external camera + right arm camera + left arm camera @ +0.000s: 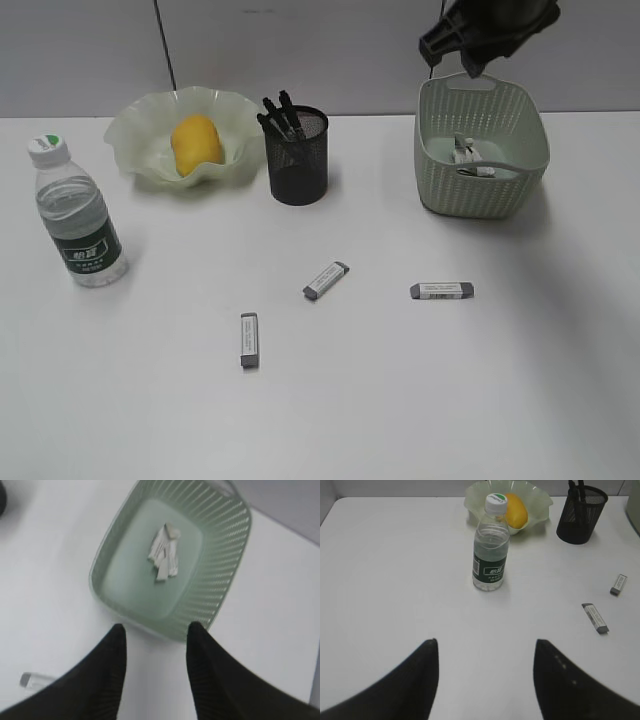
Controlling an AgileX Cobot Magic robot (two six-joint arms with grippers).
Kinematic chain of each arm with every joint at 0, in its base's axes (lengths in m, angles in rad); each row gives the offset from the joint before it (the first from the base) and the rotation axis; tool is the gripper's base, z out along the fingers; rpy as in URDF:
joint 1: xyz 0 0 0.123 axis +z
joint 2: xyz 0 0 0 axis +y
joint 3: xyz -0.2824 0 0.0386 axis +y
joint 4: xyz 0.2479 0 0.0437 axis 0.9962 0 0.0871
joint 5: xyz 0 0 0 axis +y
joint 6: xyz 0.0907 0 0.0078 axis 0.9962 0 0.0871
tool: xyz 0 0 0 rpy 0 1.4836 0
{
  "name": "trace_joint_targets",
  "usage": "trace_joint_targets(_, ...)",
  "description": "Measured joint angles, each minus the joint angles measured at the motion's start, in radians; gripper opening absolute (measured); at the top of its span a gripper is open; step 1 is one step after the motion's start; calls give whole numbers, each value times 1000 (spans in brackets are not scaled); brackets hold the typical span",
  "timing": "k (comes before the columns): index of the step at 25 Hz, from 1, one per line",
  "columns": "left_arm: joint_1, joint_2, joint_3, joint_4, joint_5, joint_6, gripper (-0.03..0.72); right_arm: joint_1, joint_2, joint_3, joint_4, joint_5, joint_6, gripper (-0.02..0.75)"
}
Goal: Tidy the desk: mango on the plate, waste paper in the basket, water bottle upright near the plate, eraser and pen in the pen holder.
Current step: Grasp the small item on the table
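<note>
Three erasers lie on the counter; one mango sits in the plate. The waste paper lies in the basket, below the empty, parted right gripper. The left gripper, also apart, faces the upright water bottle. Pens in the pen holder are hard to count.

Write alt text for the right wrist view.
Seen from above, the sage-green basket holds the crumpled waste paper on its floor. The right pincer hangs open and empty above the basket's near rim, over the white desk.
</note>
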Motion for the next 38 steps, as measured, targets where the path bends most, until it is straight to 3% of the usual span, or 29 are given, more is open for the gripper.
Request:
trace_joint_targets(6, 0, 0, 0, 0, 0, 0, 454, -123, -38, -3, 225, 189, -114, 333)
trace_joint_targets(12, 0, 0, 0, 0, 0, 0, 429, -272, -116, -4, 385, 204, -173, 333)
trace_joint_targets(17, 0, 0, 0, 0, 0, 0, 408, -399, -204, 15, 411, 205, -209, 333)
trace_joint_targets(22, 0, 0, 0, 7, 0, 0, 390, -514, -338, 178, 409, 205, -214, 333)
trace_joint_targets(38, 0, 0, 0, 14, 0, 0, 384, -528, -1078, 895, 482, 41, -219, 333)
